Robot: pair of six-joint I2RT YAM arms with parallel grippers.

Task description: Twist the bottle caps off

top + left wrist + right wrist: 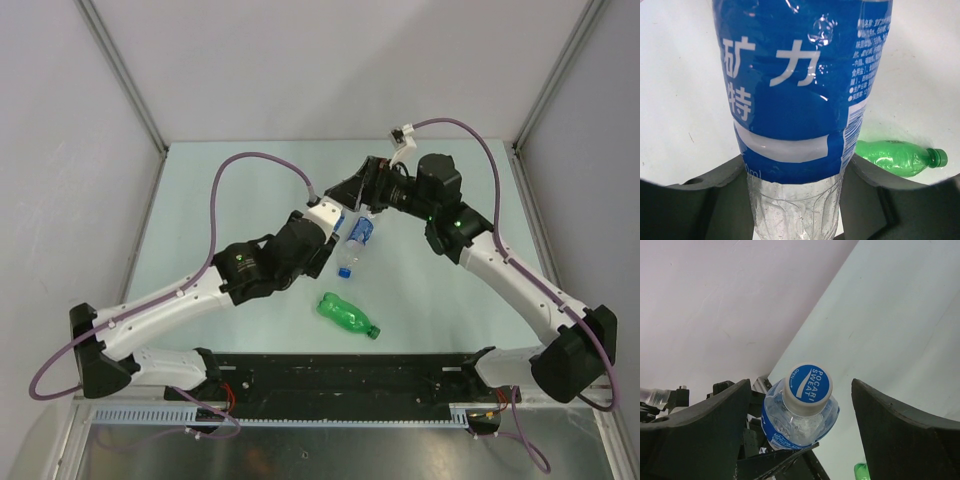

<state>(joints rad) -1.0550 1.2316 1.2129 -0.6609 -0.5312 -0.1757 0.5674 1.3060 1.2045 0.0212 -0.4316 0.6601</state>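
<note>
Cap sitting between open right fingers

Left fingers [705,210] are clamping the bottle [800,100] on its clear lower part, just under the blue label, one finger on each side. The bottle seems to be held above the desk [200,200], about the middle of it, where the two arms are meeting.

Its long axis is running away from the left fingers and pointing toward the right wrist. In the right wrist view the cap [807,385], white at the rim and blue on top, is looking almost straight into the camera.

The right fingers [900,430] are standing wide apart. The cap is lying between them, roughly in the middle, and a gap is showing on both sides, so nothing is touching it yet. The right arm is the nearer one to the cap, and I judge it only needs to come forward a little along the bottle axis and close before turning.

A green bottle [345,313] is lying on its side on the desk, nearer the bases, and its cap is looking screwed on.
</note>
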